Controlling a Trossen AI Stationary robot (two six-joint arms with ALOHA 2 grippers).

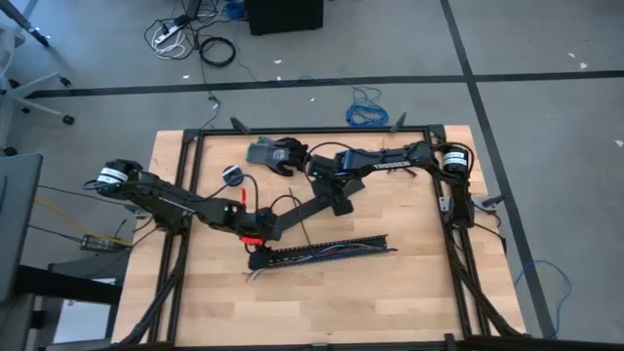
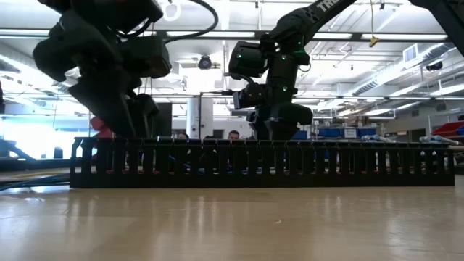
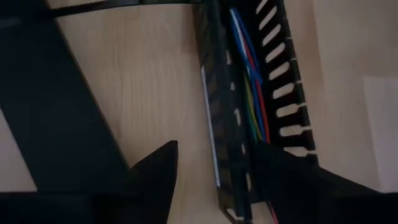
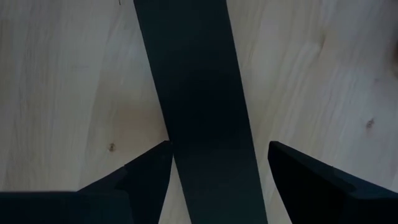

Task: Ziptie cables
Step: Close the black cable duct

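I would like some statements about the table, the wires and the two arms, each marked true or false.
1. The coloured wires lie inside the black slotted channel. True.
2. The left pincer is at the channel's left end, seen from above. True.
3. The right pincer holds the wires. False: its fingers stand open over a dark flat strip on the wooden table, away from the channel.
4. The channel stands upright on one end. False: it lies flat along the table.
5. One finger of the left pincer sits beside the channel on the bare wood. True, as the left wrist view shows.
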